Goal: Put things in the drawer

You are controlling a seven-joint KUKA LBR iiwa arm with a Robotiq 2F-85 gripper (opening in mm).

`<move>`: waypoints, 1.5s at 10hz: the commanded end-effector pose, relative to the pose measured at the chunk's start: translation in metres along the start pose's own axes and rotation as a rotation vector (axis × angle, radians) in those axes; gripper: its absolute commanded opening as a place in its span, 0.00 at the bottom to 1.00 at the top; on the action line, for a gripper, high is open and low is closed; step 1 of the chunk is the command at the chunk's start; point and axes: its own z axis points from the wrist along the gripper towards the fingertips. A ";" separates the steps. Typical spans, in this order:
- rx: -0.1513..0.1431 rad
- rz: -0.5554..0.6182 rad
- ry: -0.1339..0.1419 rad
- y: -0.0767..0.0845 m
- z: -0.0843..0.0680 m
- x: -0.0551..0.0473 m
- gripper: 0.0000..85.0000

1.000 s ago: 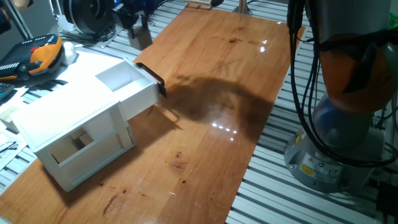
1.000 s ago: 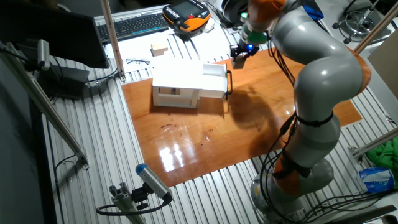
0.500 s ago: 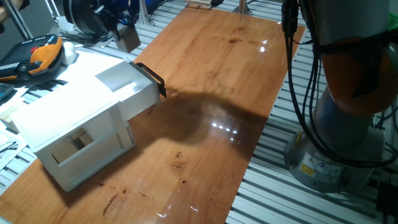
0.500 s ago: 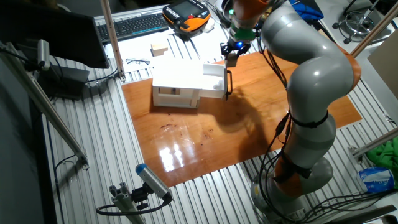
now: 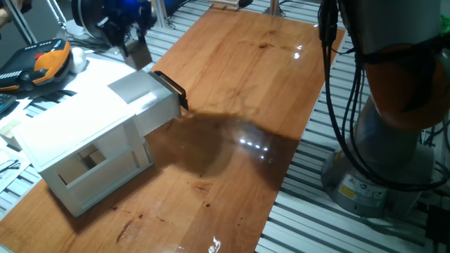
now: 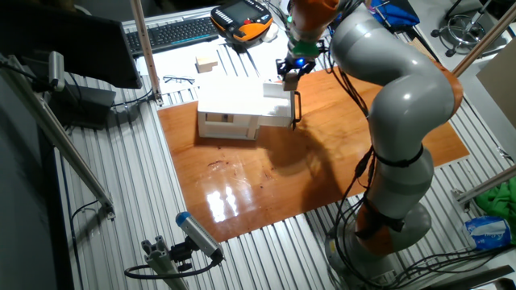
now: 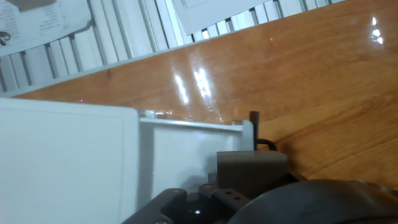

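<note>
The white cabinet (image 5: 77,137) stands at the table's left with its drawer (image 5: 144,95) pulled open; the black bar handle (image 5: 172,86) faces the table's middle. My gripper (image 5: 136,49) is shut on a small cube (image 5: 140,55), which looks grey-brown in shadow, and holds it in the air just above and behind the open drawer. In the other fixed view the gripper (image 6: 289,71) hangs over the drawer (image 6: 278,98). In the hand view the cube (image 7: 252,167) sits over the drawer's handle end (image 7: 186,155).
A second pale wooden block (image 6: 207,64) lies on the metal bench behind the cabinet. An orange-black pendant (image 5: 46,60) and a keyboard (image 6: 173,32) lie beyond it. The arm's base (image 5: 380,161) stands at the table's right. The cabinet's lower compartment (image 5: 91,161) is open-fronted.
My gripper has carried the cube leftward, from over the table beside the handle to above the open drawer. The arm's shadow has shifted left on the table. The drawer has not moved.
</note>
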 end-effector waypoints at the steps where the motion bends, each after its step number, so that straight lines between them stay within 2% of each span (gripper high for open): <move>1: -0.001 0.009 -0.002 0.005 0.004 0.002 0.00; 4: 0.001 0.031 0.011 0.013 0.012 0.003 0.00; 8: -0.011 0.054 0.006 0.021 0.029 0.006 0.00; 11: -0.005 0.059 0.009 0.022 0.035 0.005 0.00; 15: -0.016 0.068 -0.005 0.023 0.054 0.008 0.00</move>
